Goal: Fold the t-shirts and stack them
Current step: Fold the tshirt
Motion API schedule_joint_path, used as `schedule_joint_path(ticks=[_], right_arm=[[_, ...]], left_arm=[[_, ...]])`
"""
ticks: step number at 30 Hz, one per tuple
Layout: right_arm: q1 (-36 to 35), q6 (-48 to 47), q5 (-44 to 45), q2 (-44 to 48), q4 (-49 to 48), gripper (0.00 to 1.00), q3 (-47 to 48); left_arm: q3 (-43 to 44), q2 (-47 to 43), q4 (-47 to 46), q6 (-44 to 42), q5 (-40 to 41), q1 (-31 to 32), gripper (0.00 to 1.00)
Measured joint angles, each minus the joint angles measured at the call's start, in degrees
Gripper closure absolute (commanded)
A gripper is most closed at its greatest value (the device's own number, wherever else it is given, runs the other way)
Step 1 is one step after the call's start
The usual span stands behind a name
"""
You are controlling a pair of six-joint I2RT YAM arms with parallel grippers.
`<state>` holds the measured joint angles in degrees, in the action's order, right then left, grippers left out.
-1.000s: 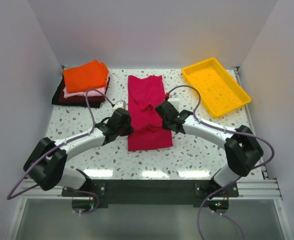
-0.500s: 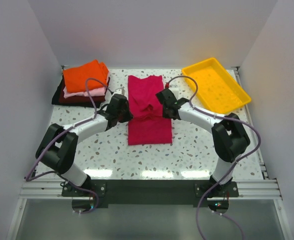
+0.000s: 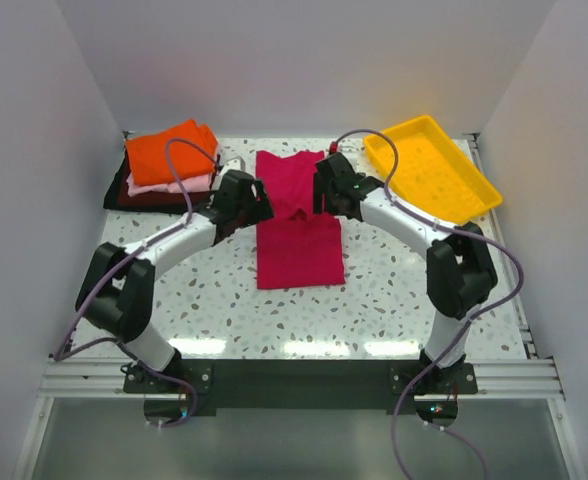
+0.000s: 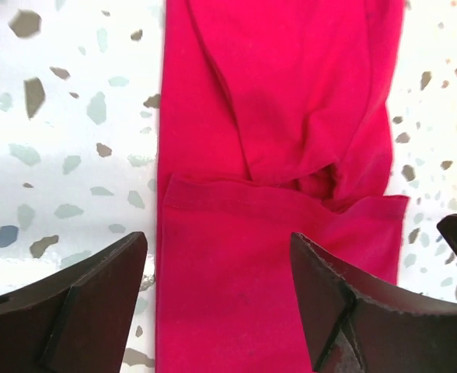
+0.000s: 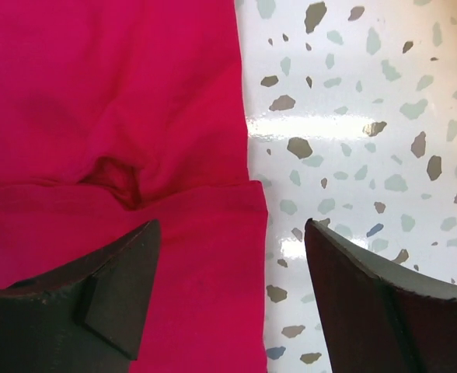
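A crimson-magenta t-shirt (image 3: 299, 240) lies flat mid-table, its near half folded up over the middle, with a small bunched crease at the fold's hem (image 4: 322, 183). My left gripper (image 3: 255, 207) hovers open over the shirt's left edge (image 4: 217, 287), nothing between its fingers (image 4: 88, 299). On the other side my right gripper (image 3: 323, 197) hangs open above the right edge (image 5: 232, 287), also holding nothing. At the far left is a stack of folded t-shirts: orange (image 3: 171, 150) on top, pale pink (image 3: 179, 183) under it, then dark maroon (image 3: 134, 196), black at the bottom.
A yellow plastic tray (image 3: 432, 172) sits at the far right corner. Speckled white tabletop (image 3: 404, 290) surrounds the shirt. White walls close in the left, back and right sides. Arm cables loop above both wrists.
Both grippers carried the shirt's near hem away from the bases, laid it over the middle, then opened and let go. The shirt now looks shorter.
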<state>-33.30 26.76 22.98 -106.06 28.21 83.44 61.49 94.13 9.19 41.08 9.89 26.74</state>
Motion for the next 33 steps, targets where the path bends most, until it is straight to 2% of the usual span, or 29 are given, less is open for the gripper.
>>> schedule_joint_path(ticks=[7, 11, 17, 21, 25, 33], right_arm=[[0.0, 0.4, -4.1, 13.4, -3.4, 0.21, -8.1], [0.0, 2.2, -8.0, 18.2, -6.1, 0.21, -16.5], [0.0, 4.6, -11.9, 21.9, -7.1, 0.2, -29.6], [0.0, 5.9, -12.7, 26.0, -7.2, 0.23, -35.6], [0.0, 7.2, -13.7, 29.2, -8.7, 0.26, -39.1], [0.0, 9.0, -16.2, 27.3, -12.9, 0.36, -41.4]], left_arm=[[-4.9, -12.2, 0.1, 0.0, 2.3, 1.8, 0.19], [-9.7, -13.9, -0.5, 0.1, 2.1, 3.8, 0.2], [-20.0, -15.3, -0.5, 0.3, 0.5, 4.9, 0.21], [-23.8, -18.0, -1.1, 0.4, -0.8, 6.1, 0.22], [-26.7, -19.9, -2.7, 1.4, -1.7, 7.0, 0.23], [-30.7, -20.2, -4.2, 2.9, -2.0, 7.1, 0.25]])
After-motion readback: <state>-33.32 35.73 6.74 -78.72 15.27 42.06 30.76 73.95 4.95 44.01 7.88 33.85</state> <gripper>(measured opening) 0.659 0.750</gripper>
